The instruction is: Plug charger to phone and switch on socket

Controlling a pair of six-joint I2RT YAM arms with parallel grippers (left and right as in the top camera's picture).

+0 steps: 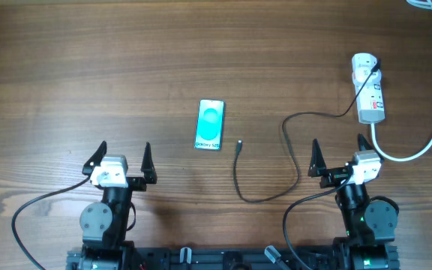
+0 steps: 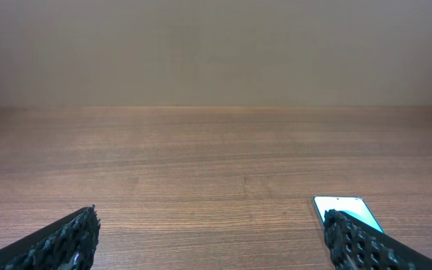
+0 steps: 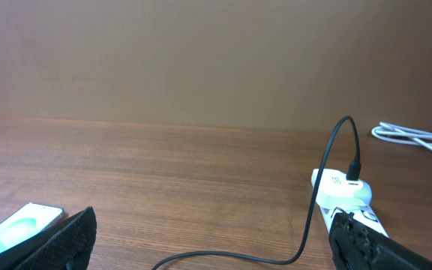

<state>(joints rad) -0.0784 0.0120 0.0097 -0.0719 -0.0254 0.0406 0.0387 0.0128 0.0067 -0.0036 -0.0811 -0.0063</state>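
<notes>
The phone (image 1: 210, 125) lies flat mid-table, cyan screen up; it shows at the lower right of the left wrist view (image 2: 343, 208) and lower left of the right wrist view (image 3: 21, 225). The charger cable (image 1: 291, 161) loops from the socket to its free plug tip (image 1: 239, 145), just right of the phone. The white socket strip (image 1: 368, 88) lies at the far right, the cable plugged into its far end (image 3: 345, 187). My left gripper (image 1: 124, 160) is open and empty, near the front left. My right gripper (image 1: 339, 151) is open and empty, in front of the socket.
A thick white lead (image 1: 426, 146) curves from the socket's near end up the right table edge, also seen in the right wrist view (image 3: 415, 137). Black robot cables (image 1: 36, 206) trail by the arm bases at the front edge.
</notes>
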